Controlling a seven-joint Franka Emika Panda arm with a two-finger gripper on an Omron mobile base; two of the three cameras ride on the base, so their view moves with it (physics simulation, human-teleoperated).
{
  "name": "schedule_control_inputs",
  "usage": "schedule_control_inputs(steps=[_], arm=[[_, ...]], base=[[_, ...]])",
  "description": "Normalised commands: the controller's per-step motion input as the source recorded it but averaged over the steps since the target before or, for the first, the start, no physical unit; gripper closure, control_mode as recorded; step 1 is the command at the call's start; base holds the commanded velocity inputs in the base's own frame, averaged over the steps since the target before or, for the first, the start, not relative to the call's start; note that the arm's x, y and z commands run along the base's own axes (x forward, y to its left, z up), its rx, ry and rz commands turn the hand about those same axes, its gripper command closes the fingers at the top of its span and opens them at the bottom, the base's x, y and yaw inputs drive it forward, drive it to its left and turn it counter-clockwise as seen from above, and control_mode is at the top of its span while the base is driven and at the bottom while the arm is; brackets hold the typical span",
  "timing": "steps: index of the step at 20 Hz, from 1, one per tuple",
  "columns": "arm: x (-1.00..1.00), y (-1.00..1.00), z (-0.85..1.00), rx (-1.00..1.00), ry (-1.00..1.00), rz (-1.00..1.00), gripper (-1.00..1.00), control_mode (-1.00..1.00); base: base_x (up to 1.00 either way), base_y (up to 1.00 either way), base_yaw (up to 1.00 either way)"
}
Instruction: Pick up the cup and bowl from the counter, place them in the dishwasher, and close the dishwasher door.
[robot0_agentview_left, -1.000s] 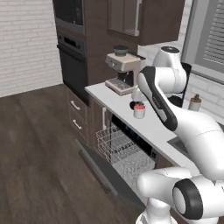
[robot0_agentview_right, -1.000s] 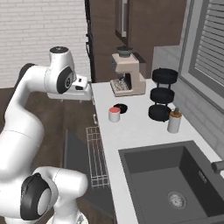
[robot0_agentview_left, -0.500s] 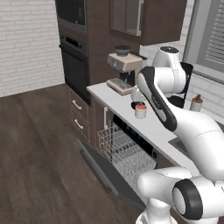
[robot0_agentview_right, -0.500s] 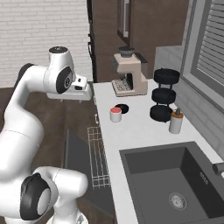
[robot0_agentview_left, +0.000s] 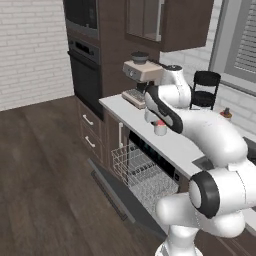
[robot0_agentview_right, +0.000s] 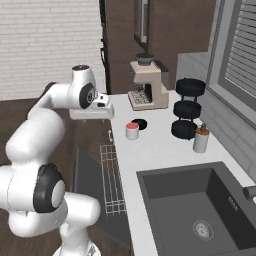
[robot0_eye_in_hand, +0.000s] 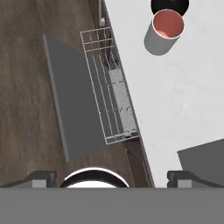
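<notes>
cup (robot0_eye_in_hand: 164, 31): upright on surface (robot0_eye_in_hand: 175, 96), touching bowl (robot0_eye_in_hand: 169, 5)
end effector (robot0_eye_in_hand: 109, 177): fingers apart, empty, high over the surface edge
tip: descend centred, straddle cup only, avoid bowl
rack (robot0_eye_in_hand: 109, 100): out over lowered dishwasher door (robot0_eye_in_hand: 70, 105)

The glossy white, rounded robot arm (robot0_agentview_left: 210, 135) is showing thick, swollen plastic segments, each flowing smoothly into the next. Light grey, disc-shaped joint caps (robot0_agentview_right: 46, 190) are sitting at its elbows, ringed by black bands, and a smaller dark cap is marking the upper joint. A black band is running along the forearm link. The small dark grey fingertips (robot0_eye_in_hand: 43, 178) of the hand are looking blocky and square-edged.
</notes>
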Motion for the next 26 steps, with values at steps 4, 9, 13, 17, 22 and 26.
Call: schedule_control_inputs(steps=[4,9,13,17,22,26], arm=[[0.88,-0.57,-0.36,-0.08,0.15,0.08,-1.0,-1.0],[0.92,-0.52,-0.2,-0.08,0.06,0.13,-1.0,-1.0],[0.87,-0.28,-0.54,-0.06,0.06,0.11,-1.0,-1.0],[0.75,-0.04,-0.76,-0.1,0.06,0.11,-1.0,-1.0],[0.67,0.0,-0.47,-0.09,0.0,0.09,-1.0,-1.0],[0.5,-0.04,-0.43,-0.07,0.0,0.09,-1.0,-1.0]], base=[[0.0,0.0,0.0],[0.0,0.0,0.0],[0.0,0.0,0.0],[0.0,0.0,0.0],[0.0,0.0,0.0],[0.0,0.0,0.0]])
